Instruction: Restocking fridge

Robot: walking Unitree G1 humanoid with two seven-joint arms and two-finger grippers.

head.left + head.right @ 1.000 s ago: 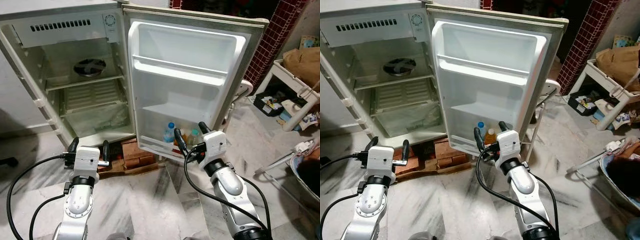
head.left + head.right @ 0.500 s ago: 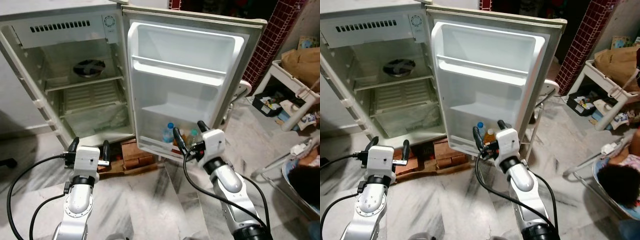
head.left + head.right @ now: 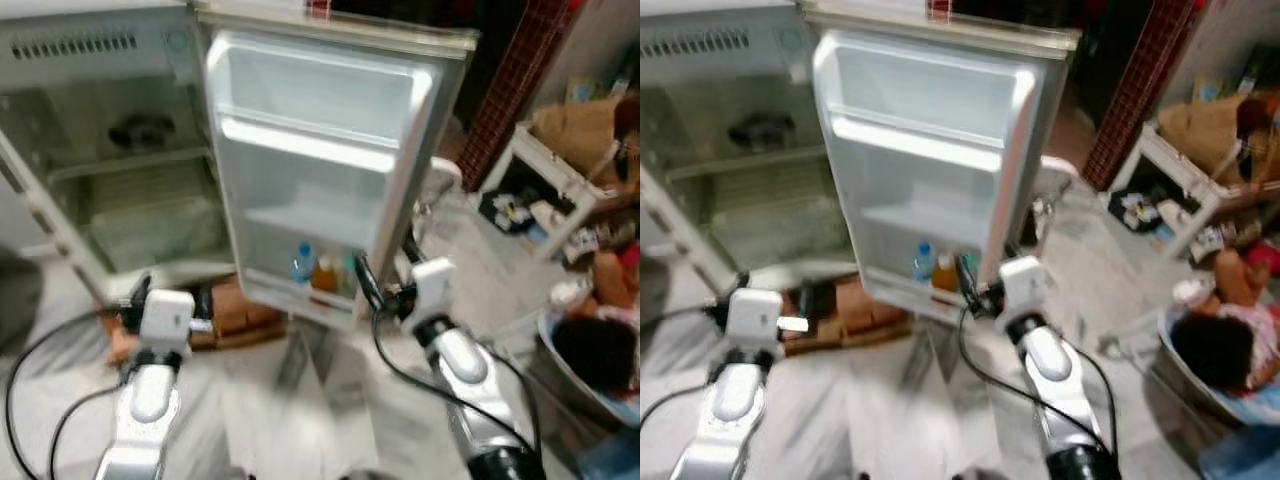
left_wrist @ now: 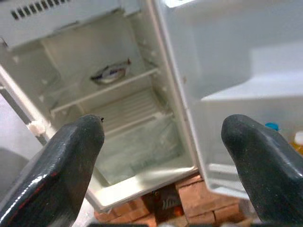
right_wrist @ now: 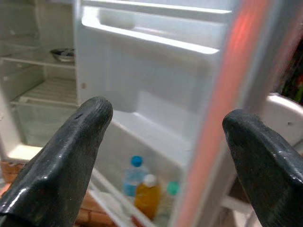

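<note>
Both claws are hanging spread apart and empty. The right claw (image 3: pixel 385 290) is sitting well short of the bottles (image 3: pixel 322 271) standing upright in the fridge door's (image 3: pixel 320 150) bottom shelf, way nearer than the left claw (image 3: pixel 170 305). Blurry though.

Fridge (image 3: pixel 120 150) white inside and out, door liner (image 3: pixel 310 180) white too. Ahead of the right hand (image 3: pixel 385 285), black fingers on a white head, silver arm: bottle with blue cap (image 5: pixel 135 176), orange bottle with white cap (image 5: pixel 147 198), green-capped one (image 5: pixel 171 189) beside it. Ahead of the left hand (image 3: pixel 165 300), same black and white: red-brown bricks (image 3: pixel 235 310) under the fridge. Floor (image 3: pixel 300 400) white marble with grey veining. Wall (image 3: pixel 510 80) beyond the right hand is dark red small-tile grid. Cables black.
</note>
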